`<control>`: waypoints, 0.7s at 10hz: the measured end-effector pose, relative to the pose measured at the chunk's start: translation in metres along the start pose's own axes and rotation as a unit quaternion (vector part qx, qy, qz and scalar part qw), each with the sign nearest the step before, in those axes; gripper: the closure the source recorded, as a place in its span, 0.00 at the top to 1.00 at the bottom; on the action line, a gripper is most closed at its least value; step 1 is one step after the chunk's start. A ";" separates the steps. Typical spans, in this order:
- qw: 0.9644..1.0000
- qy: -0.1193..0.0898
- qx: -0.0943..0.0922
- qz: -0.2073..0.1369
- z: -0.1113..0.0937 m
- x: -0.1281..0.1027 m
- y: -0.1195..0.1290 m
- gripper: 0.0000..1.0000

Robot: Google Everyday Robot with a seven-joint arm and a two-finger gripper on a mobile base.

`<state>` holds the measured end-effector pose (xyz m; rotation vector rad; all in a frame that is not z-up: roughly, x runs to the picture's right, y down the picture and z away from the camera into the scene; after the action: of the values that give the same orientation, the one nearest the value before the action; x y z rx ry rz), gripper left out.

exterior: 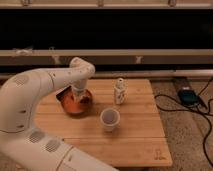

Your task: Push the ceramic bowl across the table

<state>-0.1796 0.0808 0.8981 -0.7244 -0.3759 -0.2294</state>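
Just left of the frame's centre, the gripper (78, 96) is seen lowered into the bowl (70, 108), with its tip set against or just above the orange-red inside; contact cannot be confirmed. Whether it is open or closed cannot be told, as only a single pale block is made out against the bowl. A grasp is not called for by a push, so the placement is judged deliberate: from within, the bowl's wall can be caught and the bowl carried along without the tip slipping off a rounded outer side.

The gripper is borne by the white arm (45, 86), which is swept in from the lower left and bent downward at the wrist, so that the bowl is reached from above rather than from the side.

The bowl itself is found on the left part of the table (137, 137), toward the far edge. A pale cup (110, 119) is stood to its lower right, near but apart, and a small white bottle (119, 91) is kept upright to its right. Both are judged to lie close to any rightward path, so a course between or past them would be needed.

At the right edge of the frame, a dark box (187, 95) with cables is seen on the floor.
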 end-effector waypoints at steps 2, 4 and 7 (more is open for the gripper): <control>1.000 -0.002 -0.026 -0.006 0.012 -0.008 0.013 0.00; 0.999 -0.002 -0.047 -0.012 0.020 -0.014 0.027 0.00; 0.997 -0.004 -0.071 -0.023 0.028 -0.017 0.049 0.00</control>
<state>-0.1862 0.1366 0.8807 -0.8570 -0.3873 -0.2992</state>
